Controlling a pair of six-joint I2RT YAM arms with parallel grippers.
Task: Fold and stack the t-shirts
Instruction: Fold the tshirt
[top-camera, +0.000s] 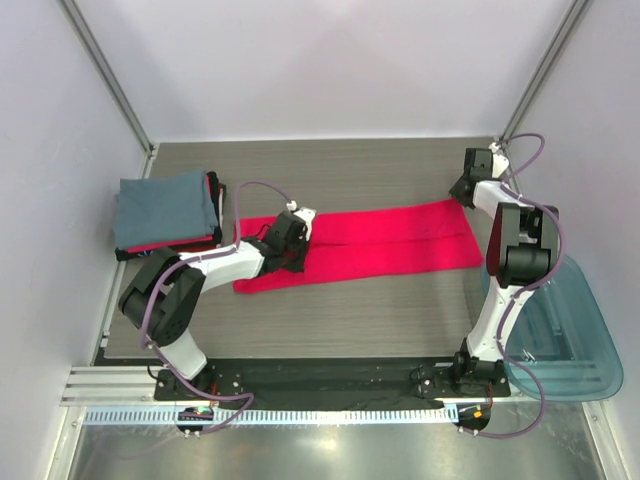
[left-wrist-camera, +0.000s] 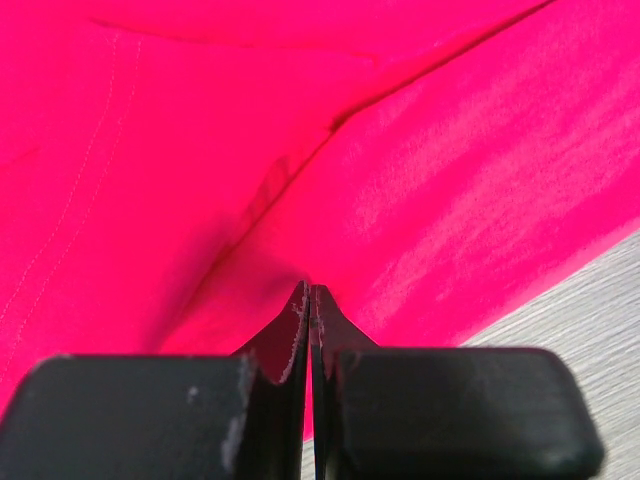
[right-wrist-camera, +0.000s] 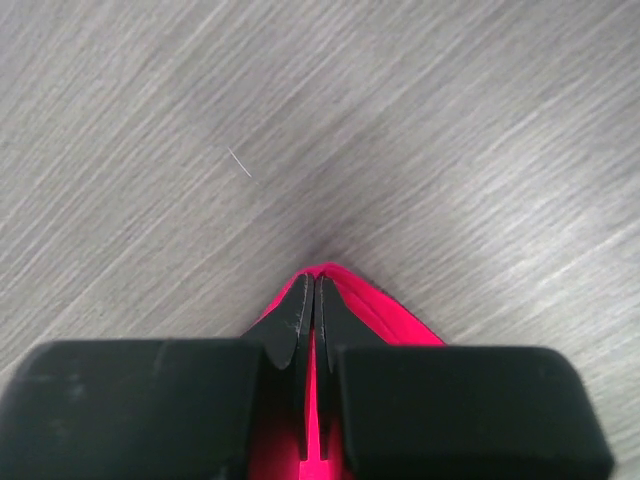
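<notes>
Red-pink t-shirt (top-camera: 390, 245) lies as a long folded band across mid-table (top-camera: 330, 320), nine to three o'clock. The left gripper (left-wrist-camera: 310, 300) has its jaws closed on cloth toward nine o'clock, and the right gripper (right-wrist-camera: 315, 290) pinches the two-o'clock corner. A blue-grey t-shirt (top-camera: 165, 205) tops the folded stack (top-camera: 170, 243) at ten o'clock. The teal tub (top-camera: 575, 340) sits at four o'clock; its contents cannot be told.

My left arm (top-camera: 205, 272) and right arm (top-camera: 497, 300) have white link shells and black joint housings. A mauve cable (top-camera: 262, 183) runs along each. Both stand on black bases (top-camera: 190, 380). Up close, the left fingers (left-wrist-camera: 285, 350) are matte black wedges with pale scuffs along the inner edges. The right fingers (right-wrist-camera: 290, 325) look cleaner, on blocky black mounts.
</notes>
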